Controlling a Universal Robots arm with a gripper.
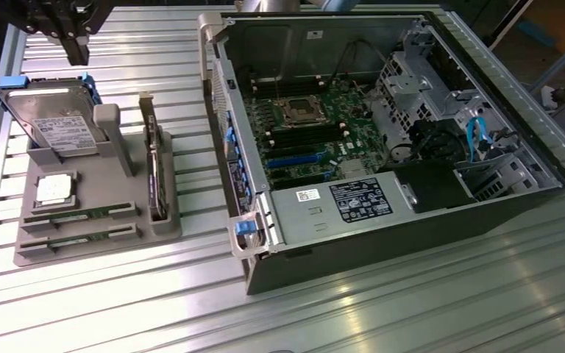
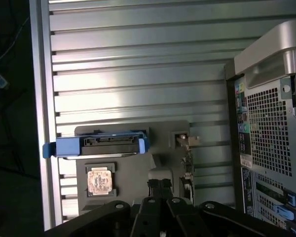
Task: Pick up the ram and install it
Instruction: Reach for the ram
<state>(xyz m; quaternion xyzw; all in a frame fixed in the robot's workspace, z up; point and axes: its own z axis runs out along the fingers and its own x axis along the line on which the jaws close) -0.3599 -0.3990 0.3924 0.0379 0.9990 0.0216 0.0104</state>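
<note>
Two ram sticks lie in slots at the near end of the grey holder (image 1: 27, 254): one ram stick (image 1: 74, 216) and a second (image 1: 79, 237), both thin green strips. My gripper (image 1: 76, 50) hangs high above the table at the holder's far end, beyond the hard drive and well away from the ram. In the wrist view my gripper (image 2: 160, 185) has its dark fingertips together with nothing between them. The open computer case (image 1: 381, 125) lies at the exterior view's right, its green motherboard (image 1: 312, 125) exposed.
The holder also carries an upright hard drive in a blue caddy (image 1: 49, 121) (image 2: 96, 145), a square silver CPU (image 1: 55, 188) (image 2: 99, 180) and a dark expansion card on edge (image 1: 155, 173) (image 2: 187, 158). The ribbed metal table (image 1: 410, 309) extends in front of the case.
</note>
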